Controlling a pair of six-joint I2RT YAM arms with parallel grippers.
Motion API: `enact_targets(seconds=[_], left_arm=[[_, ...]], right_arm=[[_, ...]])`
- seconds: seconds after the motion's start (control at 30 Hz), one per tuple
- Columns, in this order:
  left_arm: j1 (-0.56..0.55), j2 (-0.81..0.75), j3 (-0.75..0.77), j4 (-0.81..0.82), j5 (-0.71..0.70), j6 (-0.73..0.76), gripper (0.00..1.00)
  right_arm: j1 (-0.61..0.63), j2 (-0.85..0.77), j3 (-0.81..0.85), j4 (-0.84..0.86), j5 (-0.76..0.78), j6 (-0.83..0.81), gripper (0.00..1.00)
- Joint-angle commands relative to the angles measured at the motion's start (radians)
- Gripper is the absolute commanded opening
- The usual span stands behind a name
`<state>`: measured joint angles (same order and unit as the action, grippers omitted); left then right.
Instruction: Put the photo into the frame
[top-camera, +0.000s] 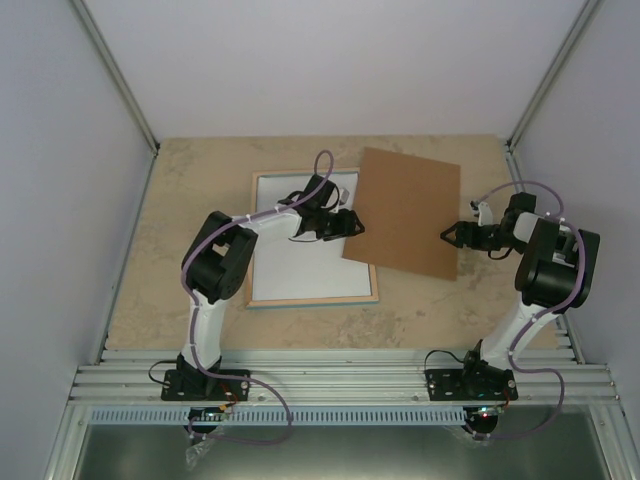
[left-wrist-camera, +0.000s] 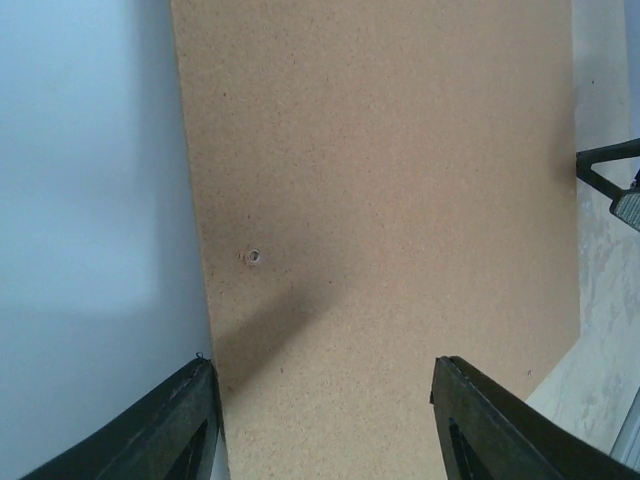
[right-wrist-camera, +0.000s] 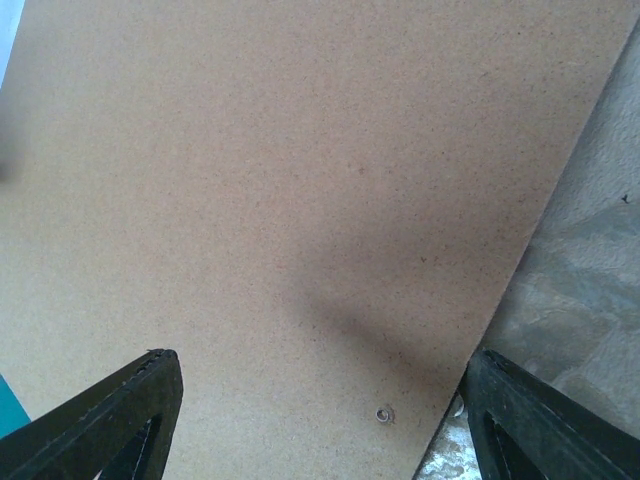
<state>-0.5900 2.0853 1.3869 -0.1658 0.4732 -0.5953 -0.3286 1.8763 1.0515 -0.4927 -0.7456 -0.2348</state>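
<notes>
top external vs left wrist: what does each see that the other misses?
Top external only: the whole frame, wood border with a blue sliver at its near edge, both arms, and the backing board overlapping the frame's right side. Left wrist only: a small eyelet in the board. Shared: the board, the white surface inside the frame, the open left gripper, and the right gripper, only partly visible in the wrist view.
</notes>
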Motion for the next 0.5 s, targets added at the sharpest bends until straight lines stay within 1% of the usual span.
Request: enact_targets(seconds=[0.0, 0.27, 0.33, 0.37, 0.47], left_arm=[[-0.039, 0.008, 0.043, 0.017, 0.104, -0.005, 0.58], [-0.057, -0.064, 0.015, 0.087, 0.141, -0.023, 0.41], [-0.057, -0.088, 0.008, 0.098, 0.138, -0.024, 0.35], [-0.057, -0.100, 0.002, 0.107, 0.141, -0.029, 0.30], [-0.057, -0.130, -0.012, 0.142, 0.161, -0.055, 0.24]], right_arm=[[0.009, 0.048, -0.051, -0.112, 0.052, 0.028, 0.79], [0.009, 0.039, -0.054, -0.112, 0.047, 0.027, 0.78], [0.010, 0.041, -0.054, -0.110, 0.043, 0.028, 0.78], [0.010, 0.040, -0.053, -0.108, 0.044, 0.028, 0.78], [0.009, 0.036, -0.056, -0.108, 0.041, 0.028, 0.78]])
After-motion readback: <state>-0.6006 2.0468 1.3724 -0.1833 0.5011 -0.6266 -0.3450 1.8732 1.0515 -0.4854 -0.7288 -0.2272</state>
